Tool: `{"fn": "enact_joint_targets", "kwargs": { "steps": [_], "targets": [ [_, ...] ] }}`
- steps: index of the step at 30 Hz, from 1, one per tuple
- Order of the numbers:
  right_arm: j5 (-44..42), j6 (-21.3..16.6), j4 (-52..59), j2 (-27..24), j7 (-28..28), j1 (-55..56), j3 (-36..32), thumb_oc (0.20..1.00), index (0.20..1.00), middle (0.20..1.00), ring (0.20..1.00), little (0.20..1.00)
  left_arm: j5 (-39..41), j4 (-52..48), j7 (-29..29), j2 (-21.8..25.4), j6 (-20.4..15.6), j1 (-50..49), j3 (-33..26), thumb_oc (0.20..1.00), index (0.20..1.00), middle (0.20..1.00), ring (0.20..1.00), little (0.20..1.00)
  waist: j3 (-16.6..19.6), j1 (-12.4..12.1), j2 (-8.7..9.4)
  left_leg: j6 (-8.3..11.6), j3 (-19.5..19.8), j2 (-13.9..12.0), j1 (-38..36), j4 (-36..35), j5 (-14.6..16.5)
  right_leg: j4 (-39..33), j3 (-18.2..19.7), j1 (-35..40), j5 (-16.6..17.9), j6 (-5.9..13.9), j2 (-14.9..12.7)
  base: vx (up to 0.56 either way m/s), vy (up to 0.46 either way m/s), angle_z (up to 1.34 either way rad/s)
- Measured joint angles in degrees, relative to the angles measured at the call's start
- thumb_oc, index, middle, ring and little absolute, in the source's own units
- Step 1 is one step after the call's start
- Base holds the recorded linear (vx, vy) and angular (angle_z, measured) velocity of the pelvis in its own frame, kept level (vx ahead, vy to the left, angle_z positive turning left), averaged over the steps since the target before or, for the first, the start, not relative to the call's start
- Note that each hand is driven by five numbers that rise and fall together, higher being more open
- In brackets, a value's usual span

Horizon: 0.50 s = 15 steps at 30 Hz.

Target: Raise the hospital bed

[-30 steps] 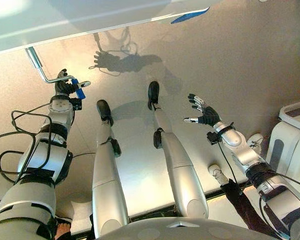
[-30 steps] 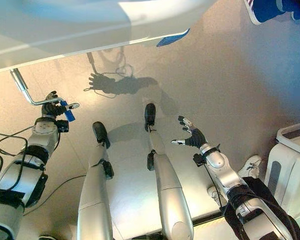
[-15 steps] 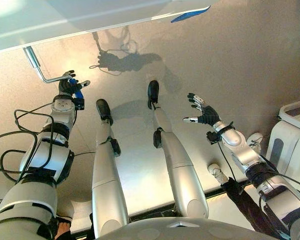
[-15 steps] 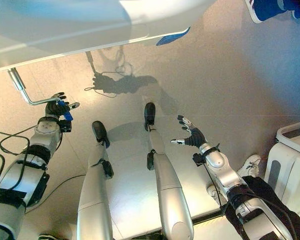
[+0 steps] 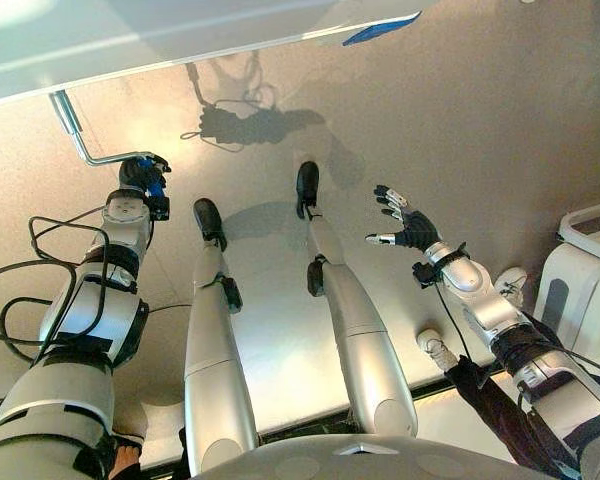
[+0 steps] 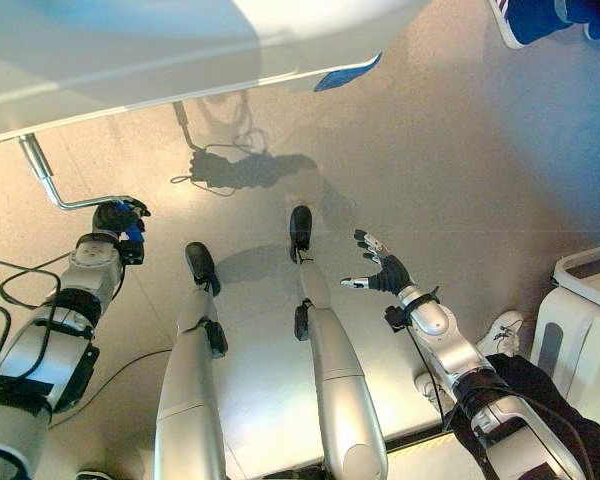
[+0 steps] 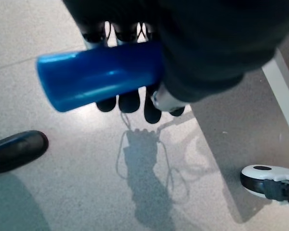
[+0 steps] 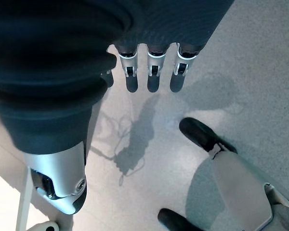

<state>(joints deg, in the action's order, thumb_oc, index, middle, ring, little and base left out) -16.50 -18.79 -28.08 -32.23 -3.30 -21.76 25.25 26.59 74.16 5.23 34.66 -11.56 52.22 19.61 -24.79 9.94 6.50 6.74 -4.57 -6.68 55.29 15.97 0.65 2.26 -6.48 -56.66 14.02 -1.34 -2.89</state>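
The hospital bed (image 5: pixel 130 50) spans the top of the eye views. A bent metal crank rod (image 5: pixel 80 140) comes down from its underside at the left and ends in a blue grip (image 7: pixel 96 77). My left hand (image 5: pixel 140 175) is on that grip, with dark-tipped fingers (image 7: pixel 130 101) curled round it and the blue end sticking out past the hand. My right hand (image 5: pixel 410 228) hangs over the floor at the right, far from the crank. Its fingers (image 8: pixel 149 77) are straight and spread and hold nothing.
A white cart (image 5: pixel 590 260) stands at the right edge. A person's blue shoe (image 6: pixel 540 20) is at the top right, and a white shoe (image 6: pixel 500 330) lies by my right arm. A bed wheel (image 7: pixel 267 180) rests on the floor, with a blue pedal (image 5: pixel 380 28) under the bed's edge.
My left hand's fingers, spread over the blue grip half a second ago, have curled round it. The right hand has stayed in place.
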Motion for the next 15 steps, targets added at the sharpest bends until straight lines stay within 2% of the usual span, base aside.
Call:
{"fn": "enact_joint_targets", "kwargs": {
  "steps": [15],
  "targets": [
    [-0.03, 0.02, 0.07, 0.0, 0.0, 0.01, 0.19, 1.0, 1.0, 1.0, 1.0, 1.0, 1.86, -1.4, -0.33, -0.92, 0.02, 0.75, 0.97, 0.2, 0.2, 0.2, 0.2, 0.2, 0.0, -0.05, 0.0, -0.04, 0.01, 0.03, -0.02, 0.45, -0.03, 0.45, -0.04, 0.0, 0.0, 0.0, -0.09, 0.0, 0.0, 0.0]
  ]
}}
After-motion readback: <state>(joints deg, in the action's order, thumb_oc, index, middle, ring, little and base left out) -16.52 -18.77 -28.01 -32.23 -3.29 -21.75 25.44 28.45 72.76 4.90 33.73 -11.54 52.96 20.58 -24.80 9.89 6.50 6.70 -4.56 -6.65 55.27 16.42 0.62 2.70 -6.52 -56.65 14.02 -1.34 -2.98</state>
